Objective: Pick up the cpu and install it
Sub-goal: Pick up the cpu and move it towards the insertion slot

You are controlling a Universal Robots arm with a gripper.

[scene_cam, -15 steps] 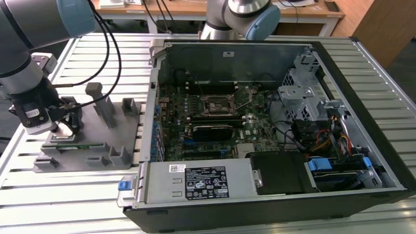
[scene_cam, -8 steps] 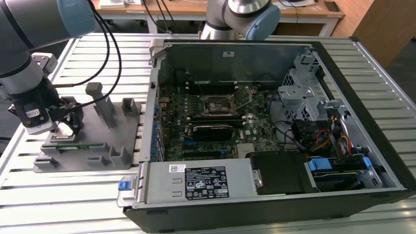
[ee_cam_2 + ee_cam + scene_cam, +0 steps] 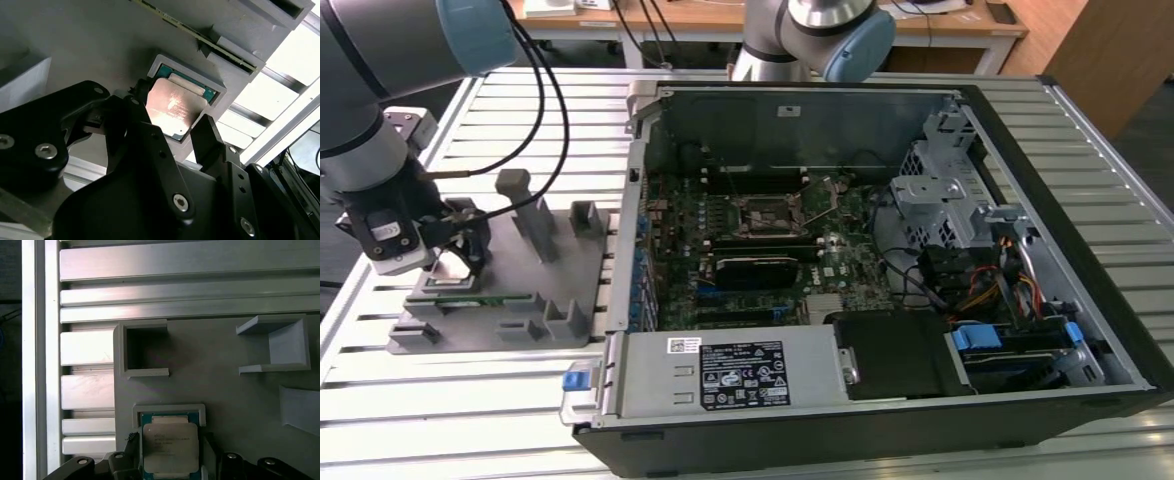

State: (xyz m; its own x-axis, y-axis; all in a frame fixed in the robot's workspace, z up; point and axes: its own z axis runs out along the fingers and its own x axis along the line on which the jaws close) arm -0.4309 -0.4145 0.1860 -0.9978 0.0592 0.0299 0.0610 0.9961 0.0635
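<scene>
Slatted metal counter [image 3: 440, 420] carries everything. Open computer case [image 3: 787, 115] lies on its side toward the exterior view's right, motherboard [image 3: 854, 250] facing up, black socket frame [image 3: 767, 210] near the board's middle. Robot arm [image 3: 374, 70] comes in from the exterior view's left and bends down. Grey holder block [image 3: 494, 315] sits on the counter just beside the case, on the exterior view's left, arm's end right over it. Claw [image 3: 172, 117] is low at the block, fully open, gripping nothing: black fingers [image 3: 212, 137] stand one on each side of the chip pocket, and in the first wrist view a thin gap shows between each finger and the chip. cpu [image 3: 170, 442] lies flat in its raised-rim pocket in the holder block, silvery top up, green edge showing, between the fingers, well apart from the socket frame
</scene>
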